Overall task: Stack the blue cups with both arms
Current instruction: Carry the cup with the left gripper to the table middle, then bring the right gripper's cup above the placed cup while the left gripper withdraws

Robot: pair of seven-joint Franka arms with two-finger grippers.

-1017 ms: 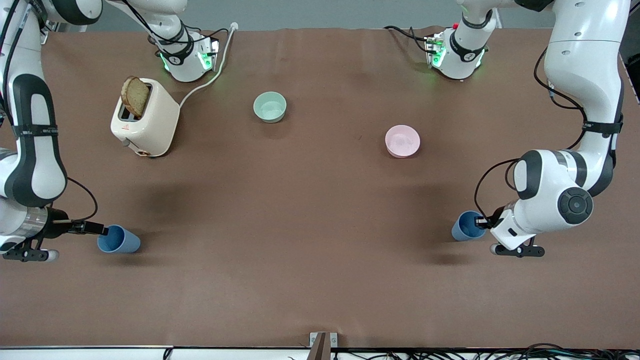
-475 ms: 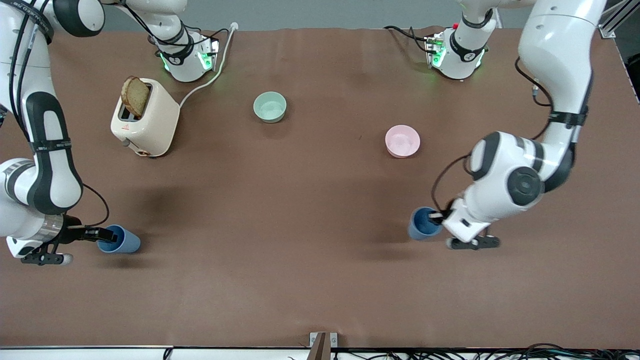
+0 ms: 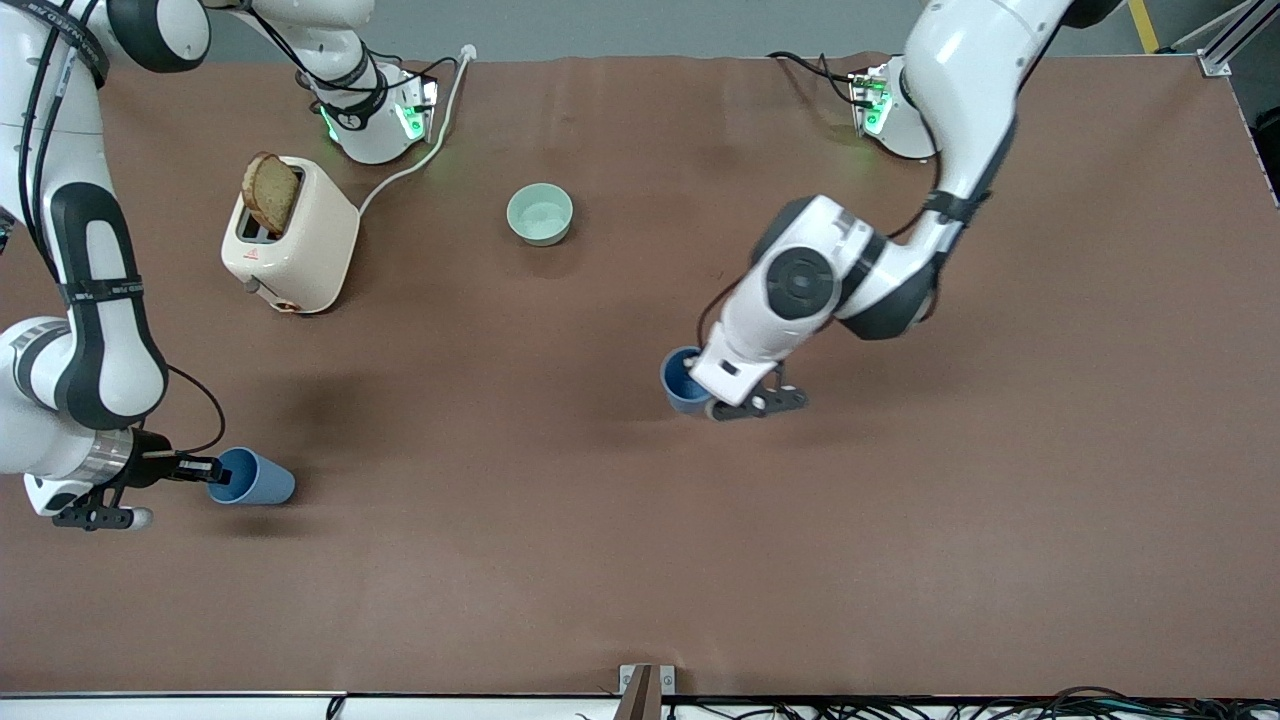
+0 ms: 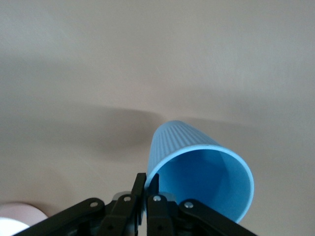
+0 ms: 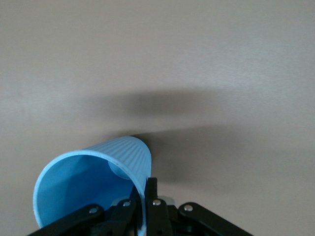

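A: How are the jaws of the left gripper (image 4: 146, 196) set?

B: They are closed on the rim of one blue cup (image 4: 199, 174), with one finger inside the wall and one outside. That cup is held clear of the brown table (image 3: 560, 540), over its middle, its mouth turned toward the front camera; in the front view it is seen as the blue cup at the left gripper (image 3: 684, 380).

A: And the right gripper (image 5: 147, 194)?

B: The rim of the other blue cup (image 5: 93, 184) is pinched the same way, the fingers nearly together across the thin wall. In the front view this cup (image 3: 252, 478) is seen at the right arm's end of the table, close to the surface; whether it is touching the table cannot be told.

A: What else is laid out?

B: A mint-green bowl (image 3: 540, 213) is set near the bases, and a cream toaster (image 3: 290, 235) with a slice of bread (image 3: 270, 192) raised in its slot stands toward the right arm's end.
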